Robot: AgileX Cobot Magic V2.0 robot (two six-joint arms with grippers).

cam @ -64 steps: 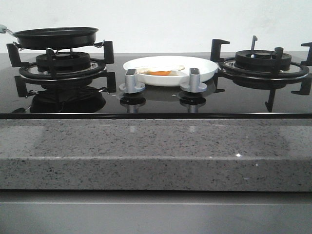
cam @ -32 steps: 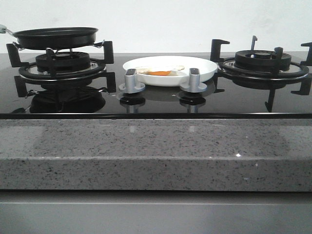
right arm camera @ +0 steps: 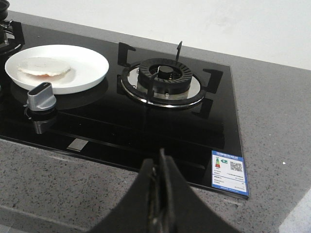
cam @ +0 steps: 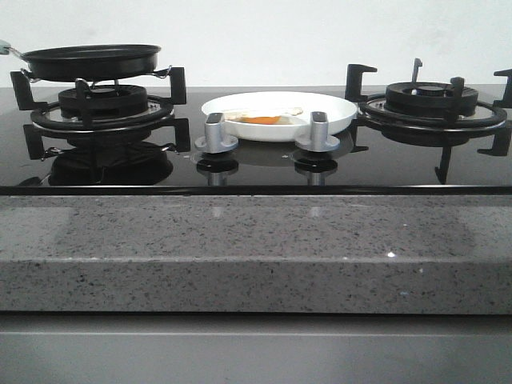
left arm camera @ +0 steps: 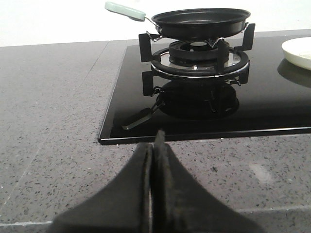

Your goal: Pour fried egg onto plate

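Note:
The fried egg [cam: 262,117], cream-white with an orange yolk patch, lies on the white plate [cam: 336,112] at the middle of the black glass hob. Both also show in the right wrist view, egg [right arm camera: 44,67] on plate [right arm camera: 87,65]. The plate's edge shows in the left wrist view [left arm camera: 299,51]. The black frying pan [cam: 92,60] stands empty on the left burner, with its pale green handle [left arm camera: 125,10] pointing away from the plate. My left gripper [left arm camera: 154,145] is shut and empty above the stone counter in front of the hob. My right gripper [right arm camera: 159,162] is shut and empty at the hob's front edge.
Two silver knobs [cam: 215,134] [cam: 319,132] stand in front of the plate. The right burner [cam: 432,100] with its black pan supports is bare. A blue label [right arm camera: 230,173] sits at the hob's front right corner. The speckled grey counter [cam: 256,248] runs along the front.

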